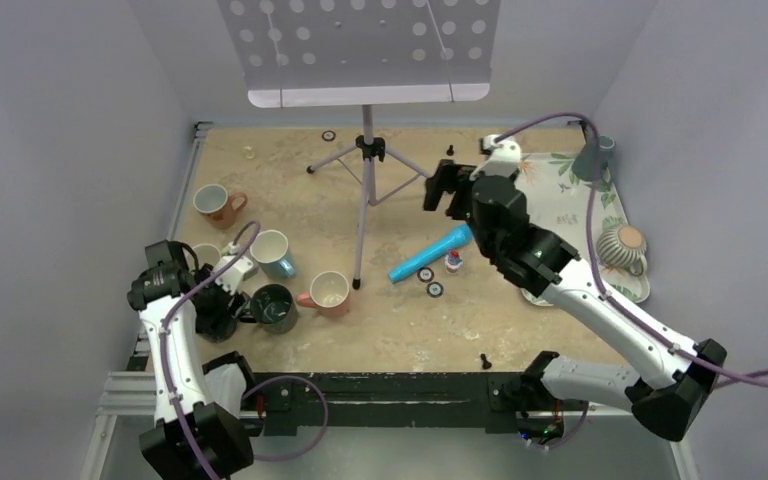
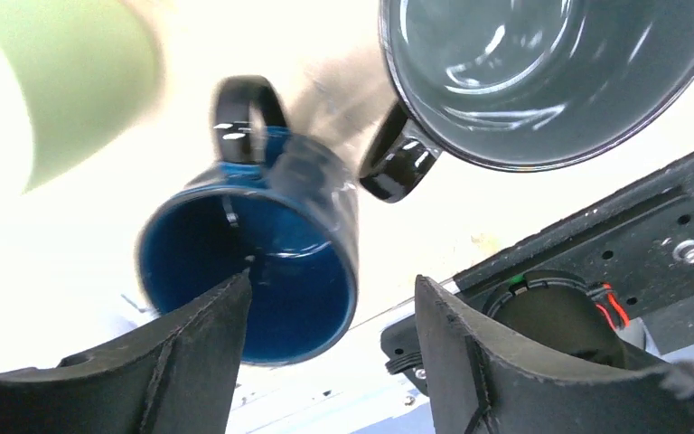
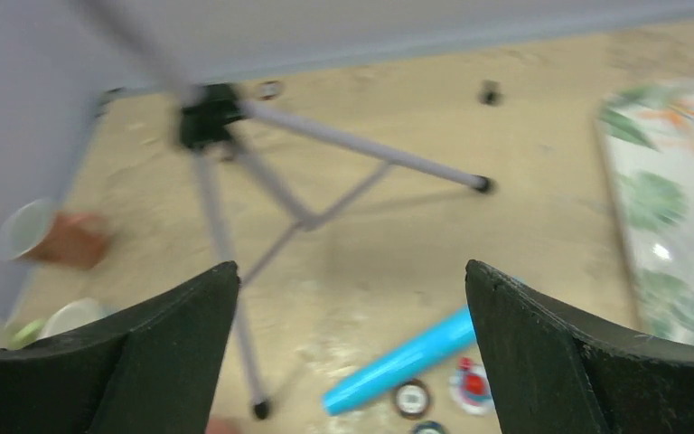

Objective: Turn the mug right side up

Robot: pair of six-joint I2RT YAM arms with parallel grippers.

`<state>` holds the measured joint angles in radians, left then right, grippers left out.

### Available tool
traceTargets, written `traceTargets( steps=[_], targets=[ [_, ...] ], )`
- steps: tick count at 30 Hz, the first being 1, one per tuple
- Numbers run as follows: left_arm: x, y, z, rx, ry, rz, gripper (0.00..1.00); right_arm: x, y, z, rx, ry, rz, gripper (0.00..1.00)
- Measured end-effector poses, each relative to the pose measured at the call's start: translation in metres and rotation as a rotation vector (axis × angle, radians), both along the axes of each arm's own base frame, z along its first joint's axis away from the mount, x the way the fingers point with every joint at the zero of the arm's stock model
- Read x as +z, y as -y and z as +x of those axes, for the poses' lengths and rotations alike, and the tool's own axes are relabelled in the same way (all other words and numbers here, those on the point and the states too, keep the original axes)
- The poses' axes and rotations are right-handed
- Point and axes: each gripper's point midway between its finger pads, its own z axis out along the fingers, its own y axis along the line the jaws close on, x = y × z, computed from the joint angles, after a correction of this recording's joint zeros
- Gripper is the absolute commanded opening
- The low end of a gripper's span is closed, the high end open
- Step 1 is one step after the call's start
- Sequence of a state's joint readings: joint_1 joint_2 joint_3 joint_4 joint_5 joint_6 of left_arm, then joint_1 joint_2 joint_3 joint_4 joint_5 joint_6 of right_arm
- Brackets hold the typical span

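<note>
Left gripper point(image 1: 222, 303): the two fingers stand apart with an unobstructed gap between them; nothing is clamped.

The blue mug point(image 2: 262, 226), dark outside with a black handle, sits just ahead of this gripper's left finger point(image 2: 190, 344). That fingertip overlaps the mug's near rim in the left wrist view; whether it actually touches cannot be told. The mug's open mouth faces the wrist camera and its handle points away from the fingers. From above the mug is largely hidden beneath the gripper.

A pale green mug point(image 2: 72, 72) shows beyond the left finger, blurred and off to the side.

A dark grey mug point(image 2: 542, 72) stands ahead of the right finger, mouth up, its handle turned toward the blue mug and close to it.

Middle of the table: a music stand point(image 1: 365, 150) lies between the two grippers, its tripod legs spread on the table top.

Right gripper point(image 1: 445, 190): the jaws are spread wide and hold nothing. It hangs above the table, well apart from the blue mug.

A blue tube point(image 3: 402, 362) lies on the table below and just ahead of this gripper, between its fingers in the right wrist view, with small round discs point(image 1: 430, 282) beside it.

A leaf-patterned tray point(image 3: 678, 181) sits out past the right finger.
</note>
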<state>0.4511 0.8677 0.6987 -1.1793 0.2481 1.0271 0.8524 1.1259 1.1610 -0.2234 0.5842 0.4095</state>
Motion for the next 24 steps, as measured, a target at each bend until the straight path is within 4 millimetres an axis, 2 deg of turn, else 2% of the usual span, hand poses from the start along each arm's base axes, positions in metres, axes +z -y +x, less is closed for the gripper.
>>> traceTargets(
  steps=[2,3,7,10,14,17,20,24],
  targets=[
    [0.023,0.001,0.009,0.015,0.054,-0.006,0.74,-0.019,0.044,0.016,-0.134,-0.057,0.0,0.99],
    [0.036,0.002,0.014,0.027,0.087,-0.014,0.74,-0.033,0.078,0.023,-0.226,-0.086,0.01,0.99],
    [0.084,0.016,0.034,0.064,0.212,-0.084,0.76,-0.07,0.177,0.025,-0.508,-0.153,0.045,0.98],
    [0.114,0.037,0.044,0.06,0.284,-0.187,0.76,-0.082,0.238,0.033,-0.668,-0.171,0.097,0.97],
    [0.14,0.057,0.053,0.074,0.351,-0.301,0.77,-0.096,0.306,0.064,-0.842,-0.204,0.113,0.99],
    [0.146,0.067,0.054,0.085,0.364,-0.36,0.77,-0.103,0.34,0.118,-0.898,-0.247,0.065,0.99],
    [0.149,0.073,0.053,0.096,0.364,-0.399,0.77,-0.116,0.359,0.177,-0.894,-0.293,-0.02,0.99],
    [0.15,0.074,0.053,0.106,0.364,-0.409,0.77,-0.133,0.383,0.242,-0.888,-0.331,-0.133,0.99]
  ],
)
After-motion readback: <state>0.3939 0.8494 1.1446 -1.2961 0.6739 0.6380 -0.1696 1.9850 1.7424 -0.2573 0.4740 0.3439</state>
